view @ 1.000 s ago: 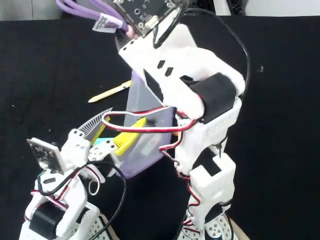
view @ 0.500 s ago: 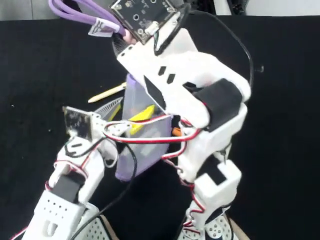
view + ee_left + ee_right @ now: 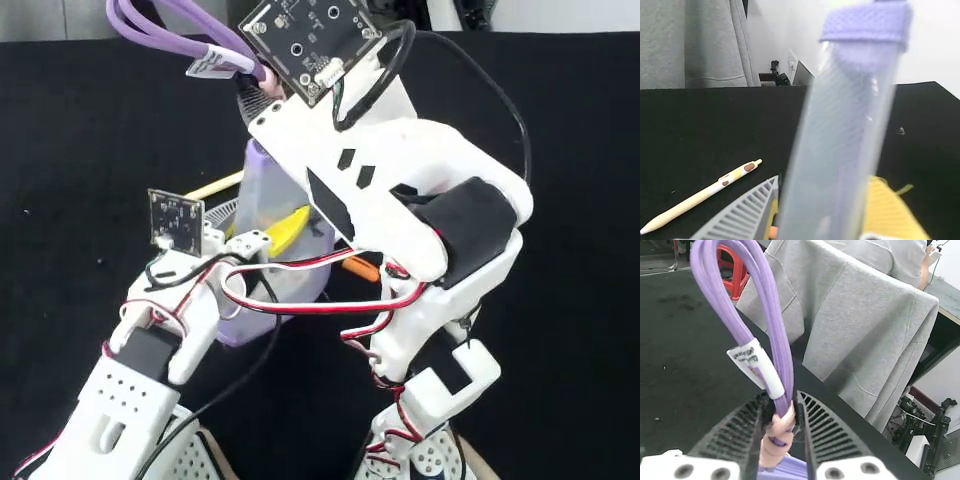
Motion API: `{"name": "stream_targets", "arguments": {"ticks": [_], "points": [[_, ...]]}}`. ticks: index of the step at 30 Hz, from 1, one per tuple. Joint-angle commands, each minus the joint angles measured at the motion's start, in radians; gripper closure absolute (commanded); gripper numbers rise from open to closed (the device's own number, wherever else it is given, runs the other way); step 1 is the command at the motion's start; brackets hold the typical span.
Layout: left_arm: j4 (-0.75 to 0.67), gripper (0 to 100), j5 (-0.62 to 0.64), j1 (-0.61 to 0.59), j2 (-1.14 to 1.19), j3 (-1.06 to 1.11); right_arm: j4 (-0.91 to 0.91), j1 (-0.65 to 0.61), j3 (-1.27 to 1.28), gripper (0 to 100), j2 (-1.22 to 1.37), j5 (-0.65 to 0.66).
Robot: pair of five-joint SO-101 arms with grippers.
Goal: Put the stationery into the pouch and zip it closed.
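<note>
The translucent pouch (image 3: 262, 185) with a purple top (image 3: 867, 22) hangs upright above the black table (image 3: 80, 150). My right gripper (image 3: 781, 397) is shut on its purple strap (image 3: 765, 315) where the strap meets a pink end piece, and it holds the pouch from above (image 3: 255, 90). My left gripper (image 3: 825, 182) sits lower on the pouch (image 3: 845, 125), its grey ribbed finger (image 3: 747, 212) and yellow finger (image 3: 887, 210) lying against opposite sides, still wide open. A cream pen (image 3: 700, 195) with brown spots lies on the table beyond the pouch (image 3: 215, 185).
Both white arms (image 3: 400, 220) crowd the middle of the high view, with red and black wires looping in front of the pouch. A small orange piece (image 3: 360, 268) shows beside the pouch. A grey garment (image 3: 855, 325) hangs past the table's far edge.
My left arm has lowered and swung in toward the pouch, its gripper now lower on it. The right arm and the hanging pouch shifted slightly; the strap stayed gripped.
</note>
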Motion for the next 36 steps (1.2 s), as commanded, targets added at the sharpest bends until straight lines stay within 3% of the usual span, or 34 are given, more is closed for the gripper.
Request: {"name": "stream_targets", "arguments": {"ticks": [1,3,5,10,15,27,36], "points": [[0.086,91,-0.003,0.039,-0.123,-0.062,0.025,-0.005,-0.01,98.8,-0.005,-0.002],[0.123,98,-0.005,0.05,-0.213,-0.062,0.018,-0.003,-0.01,98.8,0.005,0.002],[0.178,94,-0.006,0.05,-0.321,-0.061,0.018,0.008,-0.01,98.8,0.018,0.034],[0.311,97,-0.011,0.044,-0.631,-0.062,-0.029,0.098,-0.007,98.8,0.045,0.046],[0.443,97,-0.011,0.044,-0.588,-0.194,-0.092,0.216,-0.008,98.8,0.097,0.046],[0.45,97,-0.012,0.035,-0.621,-0.209,-0.292,0.473,-0.005,98.8,0.3,0.044],[0.356,97,-0.003,-0.213,-0.621,-0.208,-0.456,0.577,-0.004,98.8,0.487,0.044]]}}
